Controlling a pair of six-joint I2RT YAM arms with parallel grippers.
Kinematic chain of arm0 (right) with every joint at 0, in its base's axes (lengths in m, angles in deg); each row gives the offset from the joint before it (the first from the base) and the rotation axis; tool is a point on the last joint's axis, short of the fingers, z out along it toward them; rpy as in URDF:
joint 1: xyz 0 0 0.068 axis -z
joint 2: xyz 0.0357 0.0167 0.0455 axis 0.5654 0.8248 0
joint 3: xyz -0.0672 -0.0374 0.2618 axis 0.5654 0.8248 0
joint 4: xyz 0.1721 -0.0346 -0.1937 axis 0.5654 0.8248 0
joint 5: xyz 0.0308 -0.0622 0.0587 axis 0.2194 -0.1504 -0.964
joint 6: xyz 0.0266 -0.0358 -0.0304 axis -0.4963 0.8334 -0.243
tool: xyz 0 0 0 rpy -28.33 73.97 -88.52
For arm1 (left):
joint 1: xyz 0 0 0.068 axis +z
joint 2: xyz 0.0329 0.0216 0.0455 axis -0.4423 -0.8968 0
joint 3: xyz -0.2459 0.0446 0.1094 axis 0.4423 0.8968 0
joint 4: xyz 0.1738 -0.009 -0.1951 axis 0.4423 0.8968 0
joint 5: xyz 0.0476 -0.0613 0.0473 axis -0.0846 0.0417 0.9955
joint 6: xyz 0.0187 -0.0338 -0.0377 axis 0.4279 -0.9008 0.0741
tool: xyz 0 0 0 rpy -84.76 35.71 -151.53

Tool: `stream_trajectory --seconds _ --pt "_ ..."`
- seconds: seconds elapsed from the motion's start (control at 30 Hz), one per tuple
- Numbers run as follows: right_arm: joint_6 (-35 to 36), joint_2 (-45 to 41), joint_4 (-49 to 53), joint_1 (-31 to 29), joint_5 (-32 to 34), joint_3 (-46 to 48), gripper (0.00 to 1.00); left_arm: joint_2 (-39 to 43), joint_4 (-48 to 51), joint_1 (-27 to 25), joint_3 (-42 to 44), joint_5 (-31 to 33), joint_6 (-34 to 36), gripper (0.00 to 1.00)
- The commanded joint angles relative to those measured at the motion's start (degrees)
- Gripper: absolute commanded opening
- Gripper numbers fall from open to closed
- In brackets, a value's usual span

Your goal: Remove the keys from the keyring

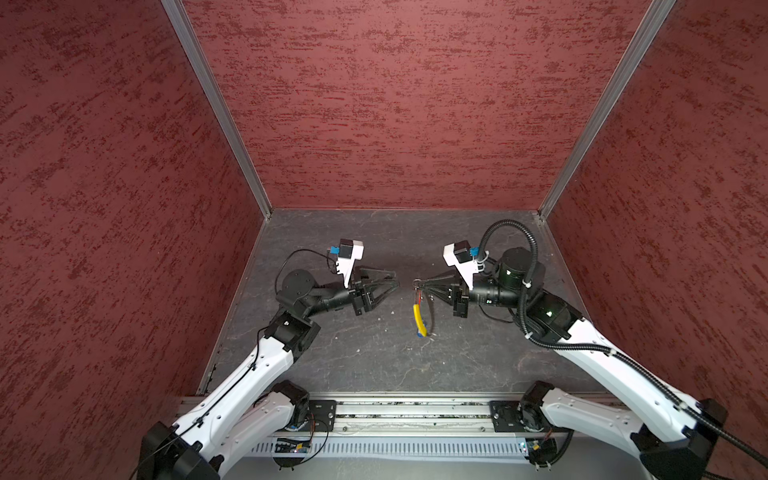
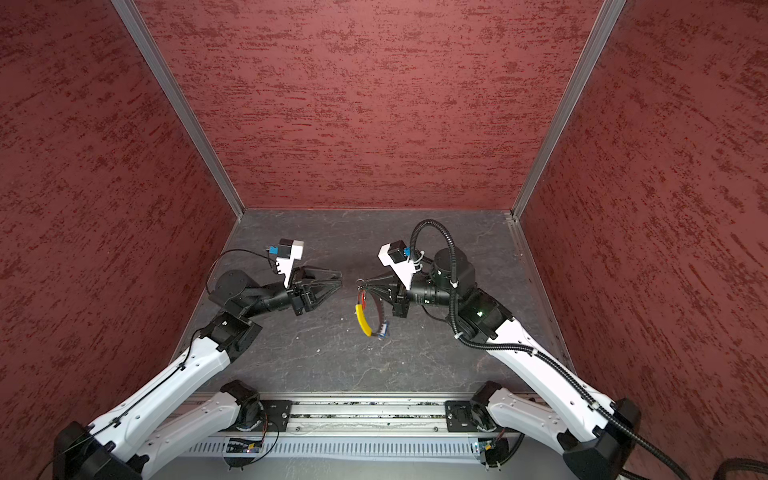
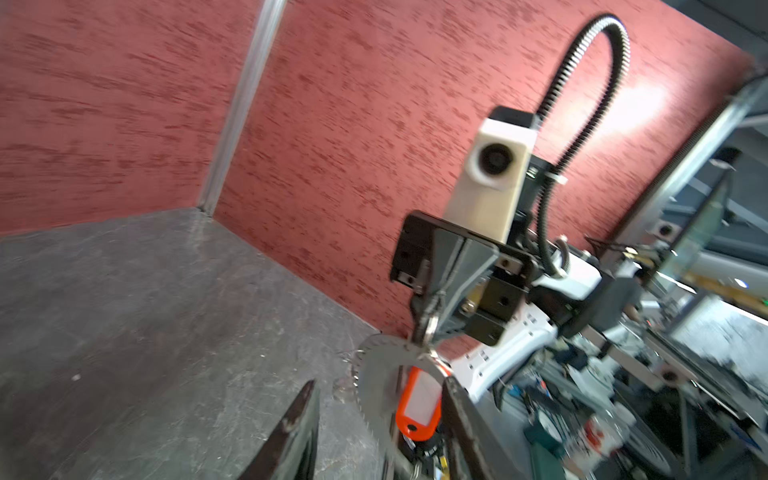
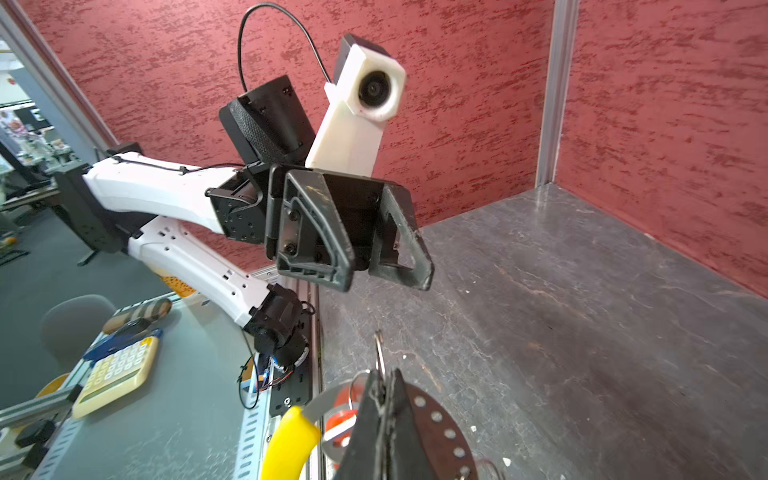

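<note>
My right gripper (image 1: pixel 415 284) (image 2: pixel 360 284) (image 4: pixel 384 378) is shut on the top of the keyring (image 1: pixel 419 320) (image 2: pixel 362 319), which hangs above the floor with its curved yellow segment (image 4: pixel 291 444) low. A red-tagged key (image 2: pixel 364 298) (image 3: pixel 419 403) (image 4: pixel 340 424) hangs just under the grip. A blue tag (image 2: pixel 383 329) hangs at the bottom of the loop. My left gripper (image 1: pixel 397 279) (image 2: pixel 341 279) (image 4: pixel 384 282) faces it from the left, open and empty, a short gap away. In the left wrist view its fingers (image 3: pixel 299 415) frame the ring's grey band (image 3: pixel 374 374).
Dark stone-patterned floor (image 1: pixel 374 357) enclosed by red textured walls (image 1: pixel 395 104) at the back and both sides. A metal rail (image 1: pixel 407 411) with the arm bases runs along the front edge. A calculator (image 4: pixel 116 374) lies outside the cell.
</note>
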Motion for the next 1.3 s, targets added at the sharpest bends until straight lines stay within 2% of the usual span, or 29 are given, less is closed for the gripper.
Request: stream_trajectory --seconds 0.0,0.13,0.33,0.43,0.57,0.77,0.87,1.13,1.27 --pt "-1.89 -0.74 -4.08 0.55 -6.51 0.76 0.0 0.67 -1.43 -1.93 -1.96 -5.0 5.12 0.43" --pt "-3.07 -0.14 -4.83 0.53 -9.27 0.65 0.0 0.69 -1.1 -2.95 -2.16 -4.41 5.88 0.37" --pt "-3.61 0.85 -4.65 0.57 -11.11 0.28 0.0 -0.48 0.48 -3.22 -3.82 -3.56 6.26 0.32" --pt "-3.7 0.93 -4.6 0.55 -10.68 0.2 0.0 -0.99 0.31 -4.39 -4.57 -4.39 6.48 0.32" --pt "-3.79 1.02 -4.8 0.55 -10.05 0.08 0.0 -1.81 2.45 -6.03 -5.54 -4.37 7.85 0.24" --pt "-4.37 0.76 -5.47 0.53 -9.24 -0.01 0.0 -1.87 4.41 -5.94 -5.77 -2.01 7.95 0.23" --pt "-4.75 0.51 -6.03 0.6 -8.69 -0.03 0.0 -2.13 4.72 -6.0 -6.12 -2.03 8.0 0.17" --pt "-5.62 1.2 -7.01 0.42 -7.99 -0.09 0.0 -2.76 4.27 -6.35 -6.44 -2.46 7.39 0.12" --pt "-5.72 1.28 -7.11 0.48 -7.51 -0.08 0.0 -2.36 4.57 -6.47 -6.3 -2.0 7.67 0.04"
